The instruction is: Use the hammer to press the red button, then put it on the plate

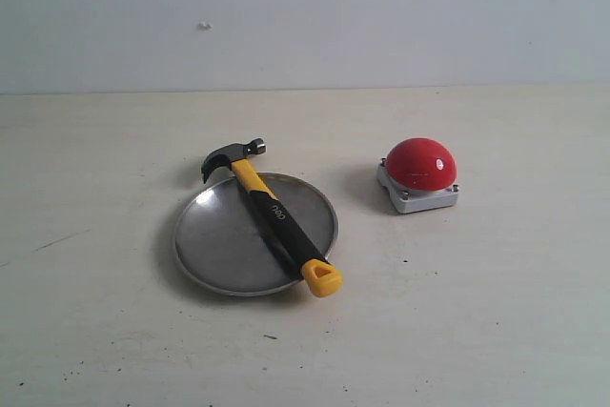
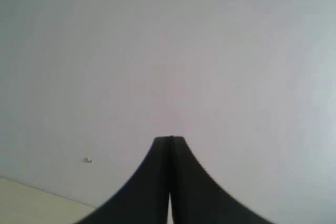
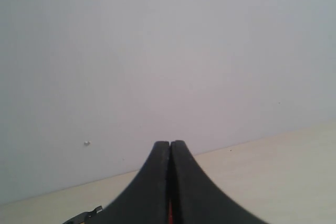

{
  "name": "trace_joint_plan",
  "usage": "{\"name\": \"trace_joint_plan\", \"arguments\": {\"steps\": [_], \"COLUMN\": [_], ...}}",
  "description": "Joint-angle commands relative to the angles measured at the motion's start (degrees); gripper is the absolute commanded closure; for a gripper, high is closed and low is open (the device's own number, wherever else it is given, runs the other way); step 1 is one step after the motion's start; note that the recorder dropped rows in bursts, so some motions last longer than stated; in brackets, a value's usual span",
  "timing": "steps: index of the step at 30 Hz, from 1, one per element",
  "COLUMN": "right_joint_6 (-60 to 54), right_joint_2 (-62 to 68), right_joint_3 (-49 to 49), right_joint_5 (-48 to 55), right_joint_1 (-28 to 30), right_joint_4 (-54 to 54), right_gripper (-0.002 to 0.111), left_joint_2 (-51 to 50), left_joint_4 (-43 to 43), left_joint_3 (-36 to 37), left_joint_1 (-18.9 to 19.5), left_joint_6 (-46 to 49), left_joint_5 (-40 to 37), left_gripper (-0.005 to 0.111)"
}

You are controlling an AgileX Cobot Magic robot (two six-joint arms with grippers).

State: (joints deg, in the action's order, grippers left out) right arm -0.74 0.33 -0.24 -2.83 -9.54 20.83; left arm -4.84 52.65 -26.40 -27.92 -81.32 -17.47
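Observation:
The hammer (image 1: 272, 213) lies across the round silver plate (image 1: 214, 235) in the exterior view, its dark head (image 1: 232, 156) past the far rim and its yellow looped end (image 1: 322, 277) over the near rim. The red button (image 1: 420, 163) on its light-grey base stands to the right of the plate, apart from it. Neither arm shows in the exterior view. My left gripper (image 2: 170, 139) is shut with nothing in it and faces the pale wall. My right gripper (image 3: 170, 142) is shut and empty too; a sliver of red shows through the slit between its fingers, and the hammer's head (image 3: 84, 216) peeks in beside them.
The tabletop (image 1: 496, 312) is pale and bare around the plate and the button. A plain light wall (image 1: 381, 16) rises behind the table's far edge, with a small mark (image 1: 203, 26) on it.

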Motion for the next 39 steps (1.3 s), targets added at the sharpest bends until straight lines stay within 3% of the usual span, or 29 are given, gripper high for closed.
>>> {"name": "trace_joint_plan", "arguments": {"steps": [1,20,24,28,39], "right_joint_6": [-0.63,-0.63,-0.63,-0.63,-0.63], "right_joint_2": [-0.33,-0.33,-0.33,-0.33,-0.33], "right_joint_3": [0.24,0.24,0.24,0.24,0.24], "right_joint_5": [-0.04,-0.04,-0.04,-0.04,-0.04], "right_joint_1": [0.20,0.20,0.20,0.20,0.20], "right_joint_4": [-0.07,-0.07,-0.07,0.08,0.21], "right_gripper": [0.108,0.108,0.108,0.108,0.108], "left_joint_2": [0.25,0.25,0.14,0.13,0.13], "left_joint_4": [0.27,0.38,2.63,2.63,3.27], "left_joint_3": [-0.30,-0.30,0.30,5.33,18.63], "left_joint_1": [0.16,0.16,0.16,1.12,8.30], "left_joint_6": [0.34,0.34,6.82,10.63,9.52], "left_joint_5": [-0.02,-0.02,-2.26,-3.83,-2.57], "left_gripper": [0.107,0.107,0.107,0.107,0.107]}}
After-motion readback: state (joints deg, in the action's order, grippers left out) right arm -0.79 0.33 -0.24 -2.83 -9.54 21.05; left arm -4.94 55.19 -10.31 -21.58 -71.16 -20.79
